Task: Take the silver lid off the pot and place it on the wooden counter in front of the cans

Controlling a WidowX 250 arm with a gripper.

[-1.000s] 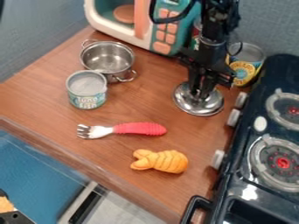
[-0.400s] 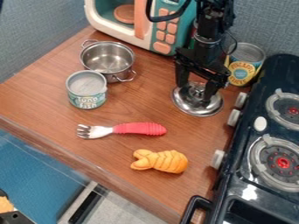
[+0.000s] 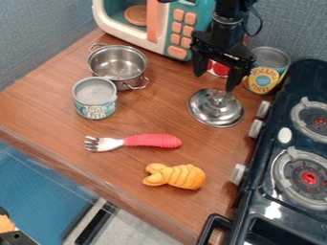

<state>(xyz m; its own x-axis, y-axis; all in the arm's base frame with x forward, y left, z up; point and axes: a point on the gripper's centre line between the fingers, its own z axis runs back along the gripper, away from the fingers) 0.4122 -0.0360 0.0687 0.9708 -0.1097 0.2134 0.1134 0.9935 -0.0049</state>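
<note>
In the camera view, the metal lid (image 3: pixel 216 116) is probably light, stiff and a bit slippery, best held by its small top knob (image 3: pixel 218 99). It is round, silvery, shiny and gently domed, lying on the wooden desk (image 3: pixel 153 114) near the stove (image 3: pixel 256 196). The open gripper (image 3: pixel 216 83) hangs over it, empty.

- open gap between pot (image 3: pixel 117 64) and lid (image 3: pixel 216 108)
- passable lane, fork (image 3: pixel 152 140) to lid
- behind lid: microwave (image 3: pixel 178 36), pineapple can (image 3: pixel 267 72) block
- right side: stove (image 3: pixel 275 150) blocks
</note>
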